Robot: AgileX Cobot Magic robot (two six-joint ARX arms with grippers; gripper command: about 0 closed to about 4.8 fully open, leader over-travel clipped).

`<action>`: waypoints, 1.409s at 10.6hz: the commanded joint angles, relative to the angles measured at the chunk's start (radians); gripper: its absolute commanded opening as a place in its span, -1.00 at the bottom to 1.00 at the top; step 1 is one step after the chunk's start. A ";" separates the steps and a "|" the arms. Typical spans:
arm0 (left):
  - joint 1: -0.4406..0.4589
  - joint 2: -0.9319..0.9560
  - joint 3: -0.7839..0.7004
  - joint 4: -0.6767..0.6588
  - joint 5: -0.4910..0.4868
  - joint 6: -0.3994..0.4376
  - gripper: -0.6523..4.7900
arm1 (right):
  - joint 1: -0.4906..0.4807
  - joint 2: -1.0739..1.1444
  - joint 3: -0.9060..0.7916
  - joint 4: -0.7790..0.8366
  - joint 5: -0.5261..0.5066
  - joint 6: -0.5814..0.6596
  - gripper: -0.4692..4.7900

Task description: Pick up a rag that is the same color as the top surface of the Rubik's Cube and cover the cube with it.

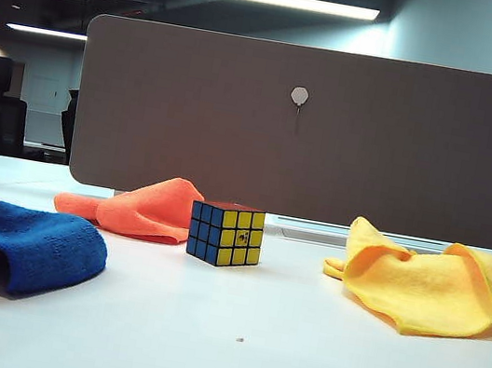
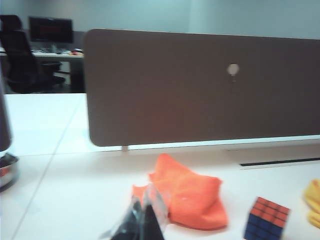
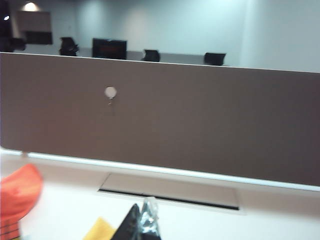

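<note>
The Rubik's Cube (image 1: 225, 233) stands on the white table, showing blue and yellow side faces and an orange-red top. The left wrist view catches the Rubik's Cube (image 2: 266, 219) at its edge. The orange rag (image 1: 143, 207) lies crumpled just behind and left of the cube, close to it. In the left wrist view my left gripper (image 2: 144, 211) is shut and empty, its tips high above the table. My right gripper (image 3: 142, 213) is shut with nothing in it, above the table near a yellow cloth corner. Neither gripper shows in the exterior view.
A thick blue towel (image 1: 15, 240) lies at the front left. A yellow cloth (image 1: 428, 282) is spread at the right; a corner of the yellow cloth (image 3: 101, 230) shows in the right wrist view. A brown partition (image 1: 330, 132) closes the back of the table.
</note>
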 commanded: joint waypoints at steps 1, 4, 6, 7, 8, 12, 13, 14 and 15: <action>-0.002 0.100 0.169 -0.109 0.171 -0.002 -0.78 | 0.000 0.230 0.272 -0.160 -0.211 -0.007 -0.82; -0.002 0.419 0.419 -0.183 0.274 0.006 -0.78 | 0.021 0.555 0.568 -0.320 -0.333 -0.007 -0.82; -0.003 0.526 0.429 -0.140 0.346 0.036 -0.78 | 0.169 0.668 0.568 -0.319 -0.312 -0.043 -0.82; -0.016 0.557 0.429 -0.120 0.360 0.051 -0.78 | 0.240 0.710 0.568 -0.318 -0.244 -0.055 -0.83; -0.041 0.583 0.429 -0.096 0.358 0.051 -0.78 | 0.306 0.746 0.568 -0.317 -0.175 -0.056 -0.82; -0.163 0.724 0.465 -0.055 0.317 0.050 -0.78 | 0.586 0.944 0.570 -0.243 0.016 -0.064 -0.82; -0.169 0.734 0.470 -0.054 0.306 0.050 -0.78 | 0.595 0.961 0.570 -0.228 0.017 -0.064 -0.82; -0.209 0.830 0.537 -0.053 0.280 0.084 -0.78 | 0.597 1.014 0.570 -0.138 0.113 -0.063 -0.82; -0.213 0.868 0.563 -0.053 0.279 0.092 -0.78 | 0.592 1.014 0.570 -0.117 0.137 -0.063 -0.82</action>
